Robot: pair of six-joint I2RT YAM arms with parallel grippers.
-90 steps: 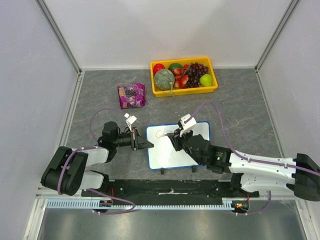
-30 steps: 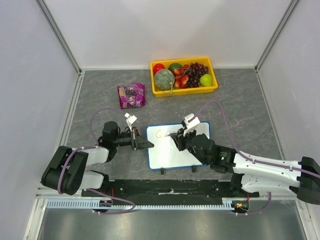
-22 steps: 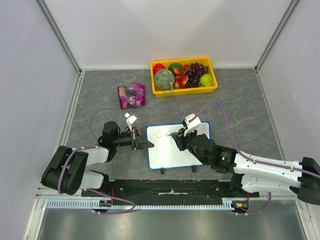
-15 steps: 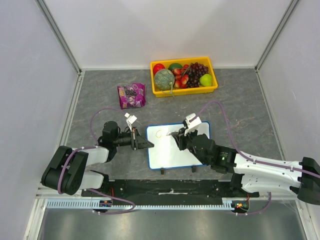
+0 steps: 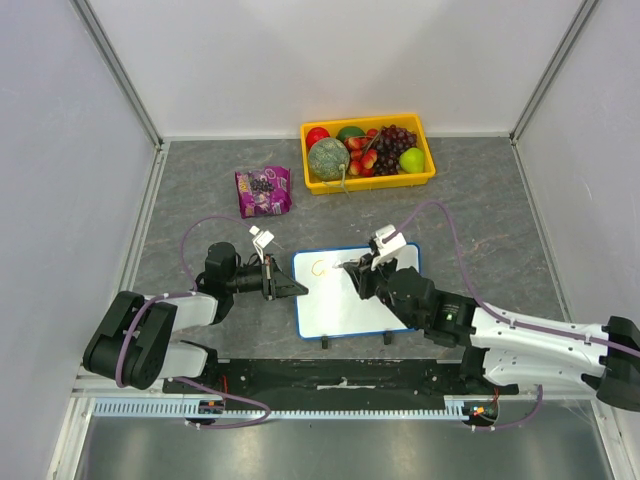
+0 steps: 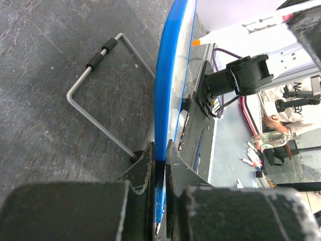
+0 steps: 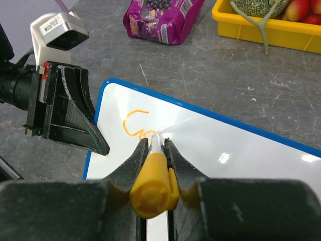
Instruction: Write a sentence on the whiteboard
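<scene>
The whiteboard (image 5: 345,300) stands tilted near the table's front, white with a blue rim (image 6: 168,90). My left gripper (image 5: 290,289) is shut on its left edge (image 6: 159,155). My right gripper (image 5: 362,272) is shut on an orange marker (image 7: 153,175), its tip touching the board's upper left part. The sentence (image 7: 136,128) is a short orange scribble, a "G" and the start of a second letter, also in the top view (image 5: 320,267).
A yellow tray (image 5: 368,178) of fruit stands at the back. A purple snack bag (image 5: 263,191) lies left of it, also in the right wrist view (image 7: 163,17). The board's wire stand (image 6: 103,100) shows beneath its edge.
My right gripper has moved the marker a little to the right along the board's top, and the orange writing has grown. The left gripper has held still.
</scene>
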